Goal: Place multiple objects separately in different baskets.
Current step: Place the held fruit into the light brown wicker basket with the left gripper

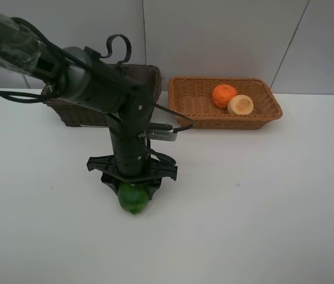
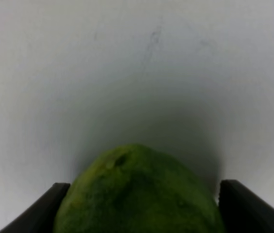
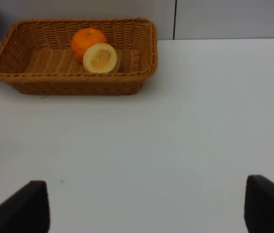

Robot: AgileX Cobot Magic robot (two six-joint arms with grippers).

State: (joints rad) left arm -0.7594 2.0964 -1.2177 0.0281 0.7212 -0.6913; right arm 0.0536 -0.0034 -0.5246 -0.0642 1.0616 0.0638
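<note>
While no writing shows, the left hand (image 1: 132,188) straddles the green fruit (image 1: 134,199), grip unclear.

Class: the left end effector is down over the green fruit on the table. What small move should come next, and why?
Probably lift it straight up. The left end effector has its fingers on both sides of the green fruit, which still sits on the white table, while the orange already lies in the tan basket.

The arm (image 1: 96,83) hides most of the dark basket (image 1: 149,80); the green fruit (image 2: 137,194) is cut off.
</note>
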